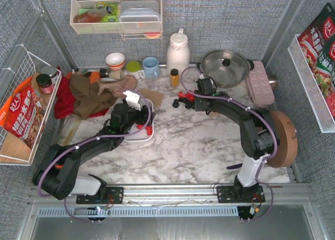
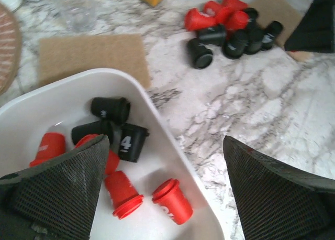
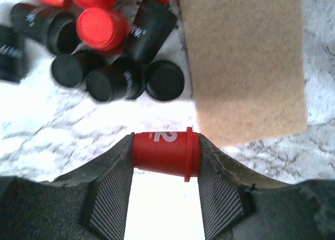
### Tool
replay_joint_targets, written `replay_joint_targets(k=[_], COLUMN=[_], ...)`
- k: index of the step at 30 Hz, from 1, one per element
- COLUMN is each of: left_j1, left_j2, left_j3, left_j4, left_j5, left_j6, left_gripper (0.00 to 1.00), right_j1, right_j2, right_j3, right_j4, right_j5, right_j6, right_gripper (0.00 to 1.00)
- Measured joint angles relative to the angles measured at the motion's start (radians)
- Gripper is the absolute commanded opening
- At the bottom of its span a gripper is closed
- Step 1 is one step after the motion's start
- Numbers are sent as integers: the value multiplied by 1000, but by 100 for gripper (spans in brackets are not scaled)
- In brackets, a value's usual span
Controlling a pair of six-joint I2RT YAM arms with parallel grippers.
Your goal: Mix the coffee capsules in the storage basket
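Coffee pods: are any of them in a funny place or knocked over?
Yes. A heap of red and black coffee capsules lies tumbled on the marble table, outside the white storage basket, mostly on their sides. Those in the basket are tipped over too. The right gripper pinches one red capsule sideways.

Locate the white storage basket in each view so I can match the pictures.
Top external: storage basket left of centre, mostly hidden.
Left wrist: lower left, red and black capsules inside.
Right wrist: not in it.
Shared landmark: the loose capsule pile, right of centre in top external, upper right in left wrist, upper left in right wrist.
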Motion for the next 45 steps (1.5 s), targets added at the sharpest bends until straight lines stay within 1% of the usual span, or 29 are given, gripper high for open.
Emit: replay_joint_targets(k=[4, 8, 11, 17, 22, 25, 28, 31, 35, 37, 42, 45], left_j1=[-41, -127, -180, -243, -278, -289, -291, -296, -300, -300, -301, -300], left_j2=[-8, -6, 26, 90, 124, 130, 131, 127, 113, 108, 88, 76], left_j3=[-50, -114, -140, -180, -217, -229, -232, -233, -243, -249, -265, -270], left_j4=[95, 229, 339, 555, 727, 805, 859, 892, 927, 929, 930, 929], left_j5=[78, 153, 216, 268, 307, 321, 339, 358, 365, 371, 372, 363], left_j6=[73, 212, 315, 429, 492, 504, 502, 490, 480, 476, 474, 473], left_gripper=[99, 99, 99, 99, 98, 93, 85, 83, 76, 71, 53, 48], right_j1=[20, 64, 115, 205, 252, 280, 295, 303, 318, 323, 329, 334], right_j2=[-116, -249, -344, -490, -566, -586, -592, -585, -572, -569, -566, -562], right_j3=[-47, -104, -142, -206, -246, -252, -281, -297, -296, -295, -278, -277], right_j4=[-29, -36, -36, -17, 34, 75, 116, 141, 178, 186, 196, 190], right_j5=[-34, -105, -162, -290, -374, -423, -464, -502, -541, -549, -557, -567], right_j6=[17, 55, 94, 193, 278, 304, 329, 350, 368, 372, 375, 375], right_gripper=[40, 40, 40, 41, 41, 42, 42, 42, 42, 42, 42, 43])
